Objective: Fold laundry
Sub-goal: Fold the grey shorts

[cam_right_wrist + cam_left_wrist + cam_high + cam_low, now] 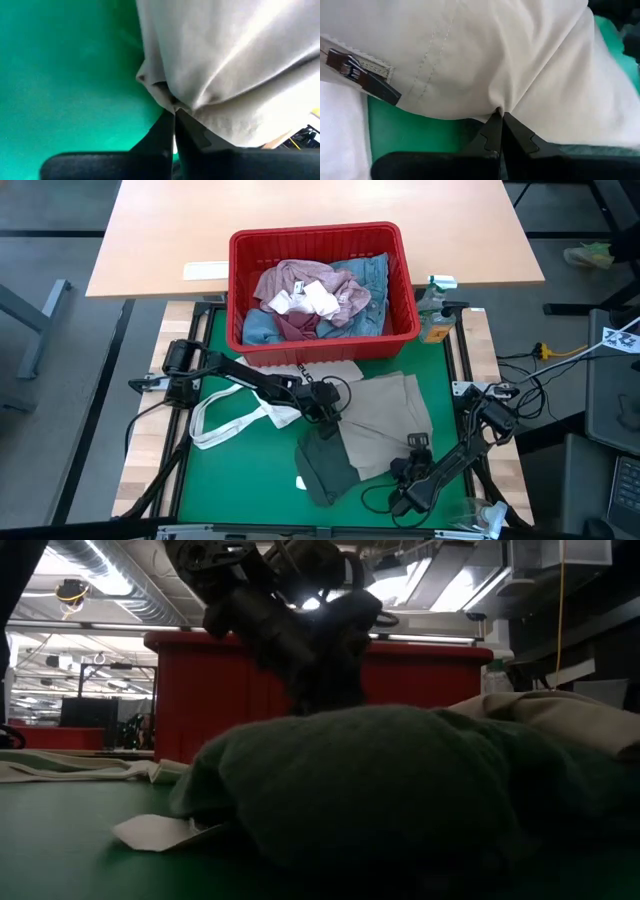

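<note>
Beige trousers [385,415] lie spread on the green mat, partly over a crumpled dark green top [325,468] [400,790] at the near side. My left gripper [326,416] [501,116] is shut on the trousers' left edge, near the fly zipper [355,70]. My right gripper [415,448] [174,111] is shut on their near edge. A mottled pink top [300,290], light blue jeans [365,275] and white socks [308,298] lie in the red basket [318,242]. My left gripper pinches a fold of the trousers' edge [501,104] between its two fingers, and the cloth puckers at the fingertips. The trousers rest on the mat. My right gripper pinches the trousers' hemmed edge [170,100] by a corner between its two fingers; the cloth bunches there.
A white tote bag [240,422] lies on the mat left of the trousers, under the left arm. The red basket stands at the mat's far edge, a spray bottle [436,308] to its right. A small white tag [160,830] sticks out by the green top.
</note>
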